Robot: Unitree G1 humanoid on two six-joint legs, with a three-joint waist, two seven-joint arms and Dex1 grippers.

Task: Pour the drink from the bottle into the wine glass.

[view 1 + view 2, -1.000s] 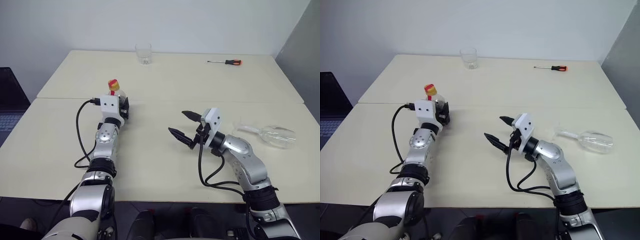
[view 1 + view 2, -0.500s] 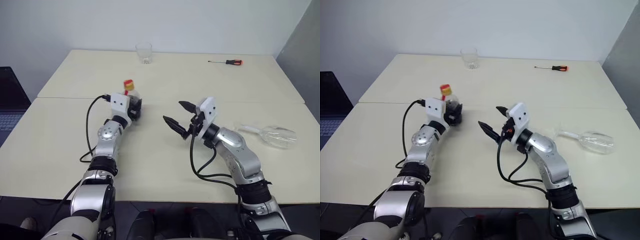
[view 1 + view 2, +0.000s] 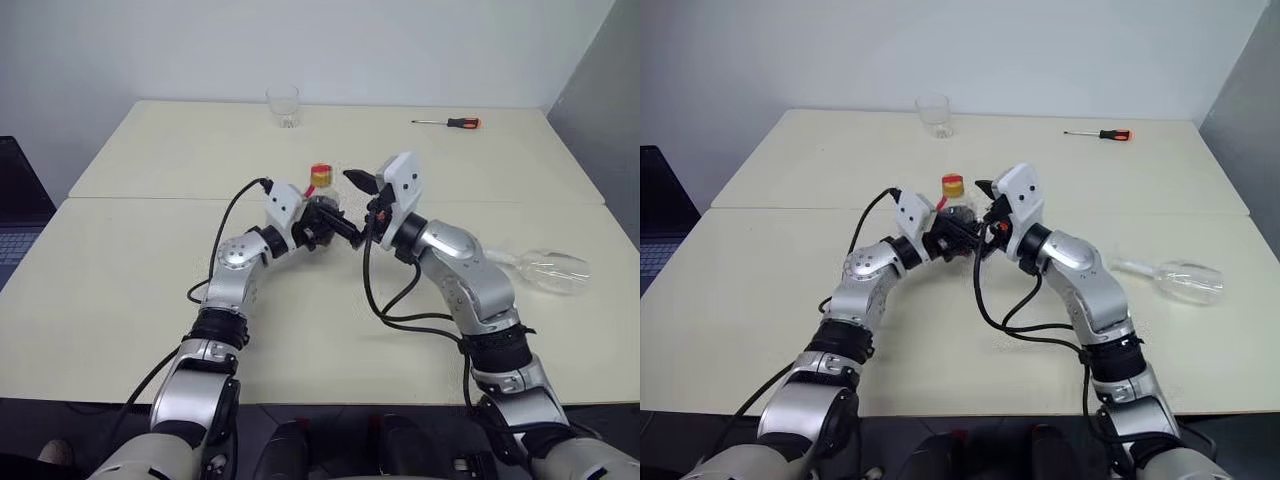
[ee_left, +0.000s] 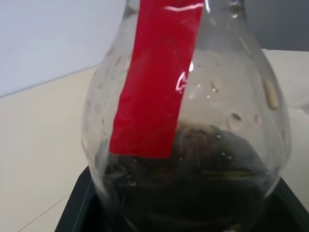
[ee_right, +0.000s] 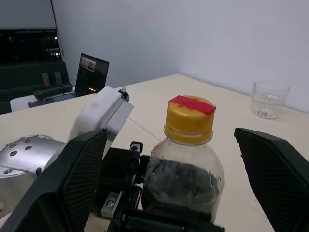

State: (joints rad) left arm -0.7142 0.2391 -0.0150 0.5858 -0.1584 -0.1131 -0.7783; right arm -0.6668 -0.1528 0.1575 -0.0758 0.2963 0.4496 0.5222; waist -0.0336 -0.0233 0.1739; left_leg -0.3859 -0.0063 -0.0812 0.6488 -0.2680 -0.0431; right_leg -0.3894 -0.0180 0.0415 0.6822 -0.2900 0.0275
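Two sets of fingers: left clenched round the bottle, right spread wide flanking its cap.

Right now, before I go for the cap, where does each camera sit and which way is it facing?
Head stereo pair: on the head, looking forward and down at the table; both arms show, left gripper holding the bottle.
Left wrist: looks along its fingers, close on the bottle's body and the drink.
Right wrist: faces the cap between its open fingers; the left gripper shows below.
Shared: every view shows the bottle; right wrist and head views share the tumbler.
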